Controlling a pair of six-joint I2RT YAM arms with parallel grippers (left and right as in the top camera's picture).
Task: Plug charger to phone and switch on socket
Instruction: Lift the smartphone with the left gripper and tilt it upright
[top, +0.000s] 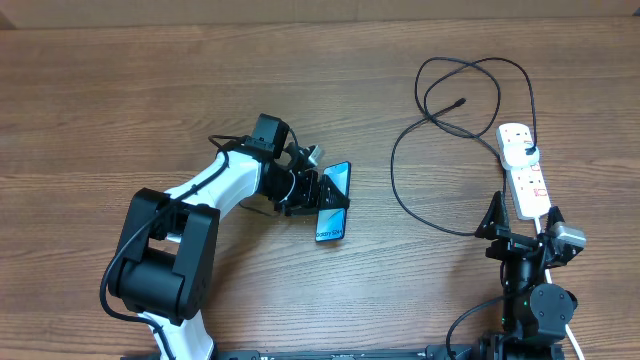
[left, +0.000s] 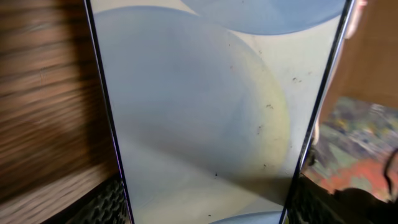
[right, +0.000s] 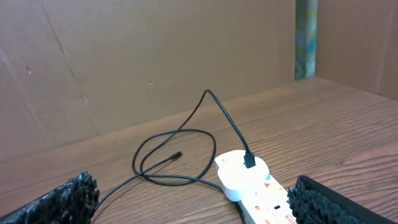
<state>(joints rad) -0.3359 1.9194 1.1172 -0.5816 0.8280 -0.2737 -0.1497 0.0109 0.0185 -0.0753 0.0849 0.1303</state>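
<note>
The left hand (top: 322, 196) is pinching the phone (top: 332, 222) by its edges, the light blue screen filling that wrist's view. Well apart to the right, the right hand (top: 522, 224) is sitting spread wide, the white socket (top: 526, 172) lying just ahead between its fingers. The white charger (top: 440, 128) is plugging into the socket's far end, its cable looping across the wooden worktop (top: 150, 100) beyond.

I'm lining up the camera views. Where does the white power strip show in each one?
Overhead: socket at the right, ending by the right gripper.
Left wrist: not in it; the phone fills the view.
Right wrist: bottom centre, between the fingers.
Shared landmark: the charger plug near the socket's far end.
</note>
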